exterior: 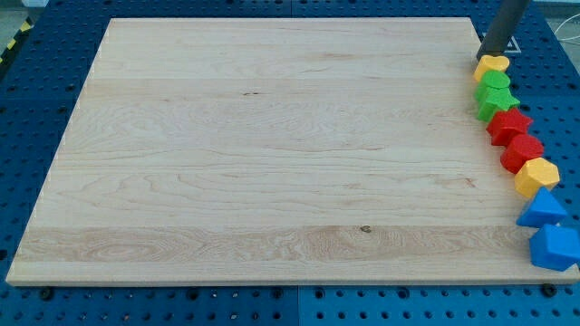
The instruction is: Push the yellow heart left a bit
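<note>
The yellow heart (492, 64) sits at the view's top right, right at the right-hand edge of the wooden bench (272, 154), heading a column of blocks that runs down that edge. To its left the whole board lies open, bare wood reaching across to the view's left edge.

Going from the view's bottom upward along the right edge: a blue block (555, 248) overhangs the board's corner, then a blue triangular block (543, 209), a yellow hexagonal block (536, 176), a red block (522, 152), a red star-like block (508, 125), a green star-like block (497, 102) and a green block (495, 81) touching the heart's underside. Neighbours in the column touch or nearly touch. No container is on the bench.

My tip (484, 57) rests just above and slightly left of the heart, touching or almost touching its upper edge; the dark rod slants up to the view's top right. The arm carries no fingers, so nothing is held.
</note>
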{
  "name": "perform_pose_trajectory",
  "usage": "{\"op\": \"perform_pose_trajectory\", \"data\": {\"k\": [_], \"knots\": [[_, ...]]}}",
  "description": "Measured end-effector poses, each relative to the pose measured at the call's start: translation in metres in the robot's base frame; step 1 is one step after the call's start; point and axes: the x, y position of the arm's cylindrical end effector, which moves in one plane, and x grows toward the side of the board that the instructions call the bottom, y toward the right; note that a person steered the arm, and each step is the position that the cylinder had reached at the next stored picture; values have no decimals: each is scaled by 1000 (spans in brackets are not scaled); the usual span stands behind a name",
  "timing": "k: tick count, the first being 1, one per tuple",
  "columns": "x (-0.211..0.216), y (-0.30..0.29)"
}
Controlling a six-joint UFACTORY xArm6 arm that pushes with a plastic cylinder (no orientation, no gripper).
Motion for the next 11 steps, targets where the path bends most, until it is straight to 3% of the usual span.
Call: {"op": "perform_pose_trajectory", "data": {"k": [4, 6, 11], "knots": [[-16, 25], [12, 54], [25, 31]]}}
